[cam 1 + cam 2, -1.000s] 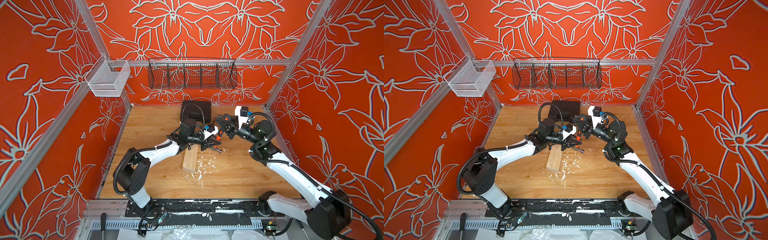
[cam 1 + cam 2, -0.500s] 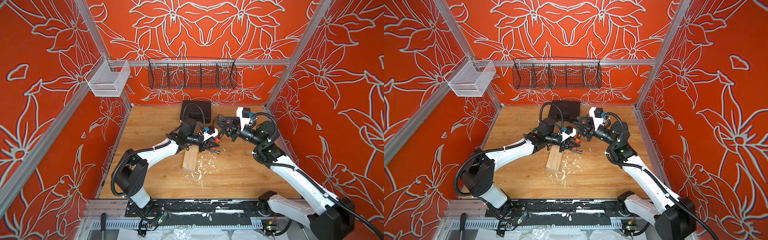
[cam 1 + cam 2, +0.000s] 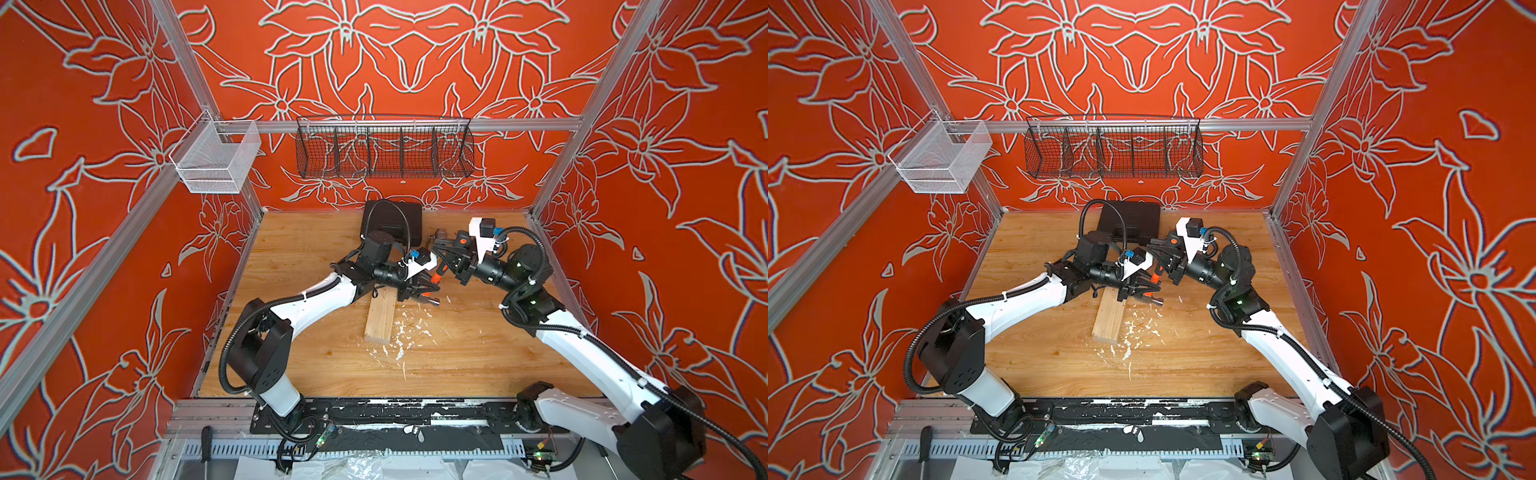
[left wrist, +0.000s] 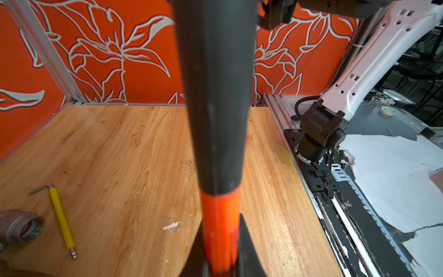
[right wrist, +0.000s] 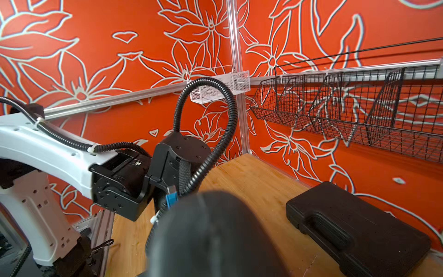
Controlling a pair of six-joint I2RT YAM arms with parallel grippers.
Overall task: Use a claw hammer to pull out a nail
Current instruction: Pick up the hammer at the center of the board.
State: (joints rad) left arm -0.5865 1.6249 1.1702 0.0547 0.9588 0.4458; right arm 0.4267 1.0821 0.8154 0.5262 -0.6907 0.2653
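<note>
The claw hammer (image 3: 436, 276) stands tilted over the far end of the wooden block (image 3: 380, 316), near the middle of the worktop (image 3: 311, 257). Its steel head (image 3: 430, 301) sticks out just beside the block's right edge, well above the wood. I cannot find the nail: the spot where the claw should bite is hidden under the left gripper (image 3: 417, 288). That gripper is closed on the orange part of the handle close to the head. In the left wrist view a finger (image 4: 247, 244) lies against the orange. The right gripper (image 3: 449, 268) is closed on the black rubber end (image 5: 211, 235), which fills the lower part of its wrist view.

Head and block lie where they did a second ago. The right gripper, though, now sits slightly nearer the front edge, and its arm is set a little differently. I read that as a re-seated hold on the handle end. Both arms now grip the hammer, so a change of grip in the air looks under way, and the nail is probably not yet out. Nothing pins the block, so it may lift with the pull.

White chips (image 3: 405, 332) are scattered to the right of the block's near end. A black case (image 3: 392, 216) sits at the far edge. A yellow-sleeved hex key (image 4: 61, 220) and a pipe fitting (image 4: 21, 225) lie elsewhere on the worktop.
</note>
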